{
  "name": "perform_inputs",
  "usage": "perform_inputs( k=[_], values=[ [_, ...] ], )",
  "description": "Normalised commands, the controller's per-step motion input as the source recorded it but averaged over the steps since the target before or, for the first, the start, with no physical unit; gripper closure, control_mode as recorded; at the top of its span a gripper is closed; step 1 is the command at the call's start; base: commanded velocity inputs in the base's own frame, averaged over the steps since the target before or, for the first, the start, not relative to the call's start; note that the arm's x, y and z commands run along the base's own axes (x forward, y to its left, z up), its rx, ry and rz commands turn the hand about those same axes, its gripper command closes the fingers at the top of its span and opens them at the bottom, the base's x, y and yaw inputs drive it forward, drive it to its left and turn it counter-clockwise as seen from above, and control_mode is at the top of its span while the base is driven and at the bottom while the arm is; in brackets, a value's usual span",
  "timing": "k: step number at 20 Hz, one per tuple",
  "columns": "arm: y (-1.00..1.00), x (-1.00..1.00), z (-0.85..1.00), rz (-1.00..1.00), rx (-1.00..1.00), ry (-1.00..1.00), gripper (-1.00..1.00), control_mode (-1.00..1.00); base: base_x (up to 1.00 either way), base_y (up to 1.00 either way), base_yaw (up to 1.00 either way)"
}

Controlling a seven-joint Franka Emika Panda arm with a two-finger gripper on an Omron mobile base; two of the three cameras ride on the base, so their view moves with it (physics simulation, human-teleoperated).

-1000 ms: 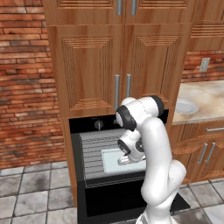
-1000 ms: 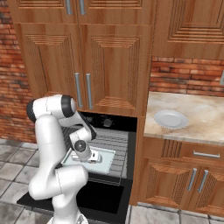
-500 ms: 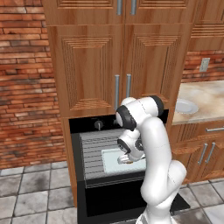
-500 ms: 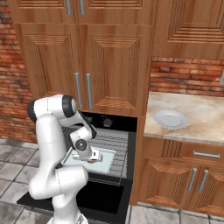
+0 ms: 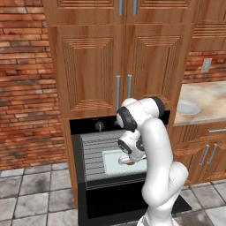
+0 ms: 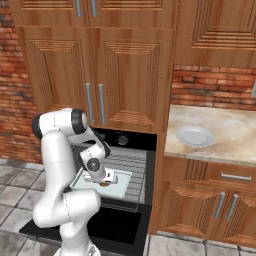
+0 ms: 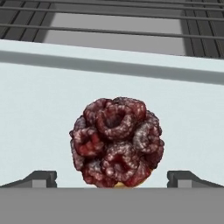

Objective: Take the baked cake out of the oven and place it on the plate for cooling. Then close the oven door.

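Note:
The cake (image 7: pixel 117 142), a small dark red-brown berry-topped lump, sits on a pale square tray (image 7: pixel 39 109) on the pulled-out wire rack of the black oven (image 5: pixel 95 128). My gripper (image 7: pixel 114 179) is open and right over it, with one fingertip on each side and a gap to the cake on both. In the base views the gripper (image 5: pixel 129 159) (image 6: pixel 106 179) hangs low over the tray (image 5: pixel 112 163), and the cake (image 6: pixel 104 184) shows as a brown speck under it. The oven door (image 5: pixel 114 205) lies folded down and open. The white plate (image 5: pixel 187 107) (image 6: pixel 195 135) rests on the counter to the right.
Wooden cabinet doors (image 5: pixel 132 66) with vertical handles stand above the oven. A stone counter (image 6: pixel 235 135) over wooden drawers lies to the right, with a brick wall (image 5: pixel 26 88) to the left. The open door (image 6: pixel 115 225) juts out over the tiled floor by the base.
The hand has risen a little away from the tray and the cake. Its jaws stay wide apart. The cake, tray and oven door have not moved.

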Motion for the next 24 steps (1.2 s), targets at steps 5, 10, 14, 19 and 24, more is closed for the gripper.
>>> perform_inputs(
  k=[5, 10, 14, 19, 24],
  values=[
    [0.00, 0.01, 0.00, 0.00, 0.00, 0.00, -1.00, -1.00, 0.00, 0.00, 0.00],
    [0.00, 0.00, 0.00, 0.00, 0.00, 0.00, -1.00, -1.00, 0.00, 0.00, 0.00],
    [0.00, 0.07, 0.00, 0.00, 0.00, 0.00, -1.00, -1.00, 0.00, 0.00, 0.00],
    [0.00, 0.09, 0.00, 0.00, 0.00, 0.00, -1.00, -1.00, 0.00, 0.00, 0.00],
    [-0.01, 0.06, 0.00, 0.00, 0.00, 0.00, -1.00, -1.00, 0.00, 0.00, 0.00]
  ],
)
